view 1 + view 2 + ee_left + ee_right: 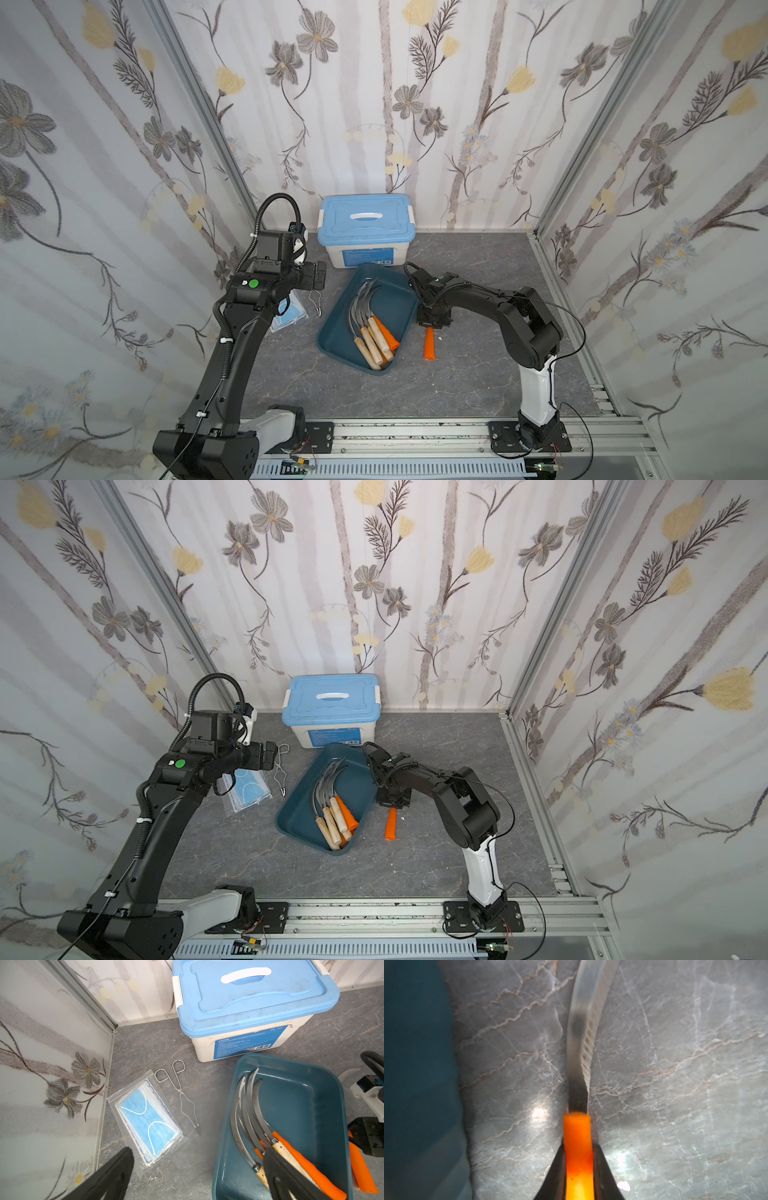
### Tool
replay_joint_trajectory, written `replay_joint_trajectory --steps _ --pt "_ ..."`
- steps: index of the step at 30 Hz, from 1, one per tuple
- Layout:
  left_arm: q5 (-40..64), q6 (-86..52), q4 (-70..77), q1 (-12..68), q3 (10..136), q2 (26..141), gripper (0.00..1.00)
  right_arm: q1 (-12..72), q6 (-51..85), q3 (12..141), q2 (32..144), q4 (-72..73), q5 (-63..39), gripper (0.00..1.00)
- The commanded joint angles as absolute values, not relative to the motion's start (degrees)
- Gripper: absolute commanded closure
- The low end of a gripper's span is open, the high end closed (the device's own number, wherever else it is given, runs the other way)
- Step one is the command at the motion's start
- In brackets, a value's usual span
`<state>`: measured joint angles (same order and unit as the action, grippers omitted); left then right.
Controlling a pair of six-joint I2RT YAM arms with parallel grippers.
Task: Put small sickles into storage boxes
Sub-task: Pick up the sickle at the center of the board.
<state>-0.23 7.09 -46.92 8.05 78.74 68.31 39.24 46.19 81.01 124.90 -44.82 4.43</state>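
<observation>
**A:** Sickle with the orange handle (429, 343) lies on the table (478, 374), just right of the teal tray (390, 301). The right gripper (578, 1147) is pinched on the handle close to the blade (578, 1076). What's the risk?

**B:** I'd judge the grip off-centre, so the sickle may pivot when lifted (and snag the tray's right wall). The other sickles (368, 326) crowd the tray's near end, so it could land on them and slide.

**A:** And the left gripper (318, 276)?

**B:** Spread wide, holding nothing, left of the tray.

In both top views the right arm (478, 293) hides the blade of the loose orange-handled sickle (429, 343).
</observation>
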Motion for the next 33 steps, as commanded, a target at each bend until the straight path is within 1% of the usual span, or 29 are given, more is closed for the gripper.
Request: replay_joint_trajectory --steps 1,17,23,27,33 --pt "-0.64 7.17 -45.92 8.00 79.10 68.54 0.00 39.20 46.19 80.44 124.24 -45.53 5.22 0.91" --pt "-0.36 7.13 -45.52 8.00 79.50 69.26 0.00 37.82 46.03 79.87 117.19 -47.97 8.10 0.90" --pt "-0.09 6.96 -45.53 8.00 79.41 69.44 0.00 37.63 45.66 81.94 114.67 -51.03 9.91 0.89" --pt "-0.06 7.03 -45.27 8.00 79.42 69.77 0.00 37.79 44.98 85.53 112.74 -54.15 10.86 0.88" --pt "-0.32 7.29 -45.26 8.00 80.33 70.57 0.00 39.00 43.45 95.19 112.96 -59.08 11.60 0.88"
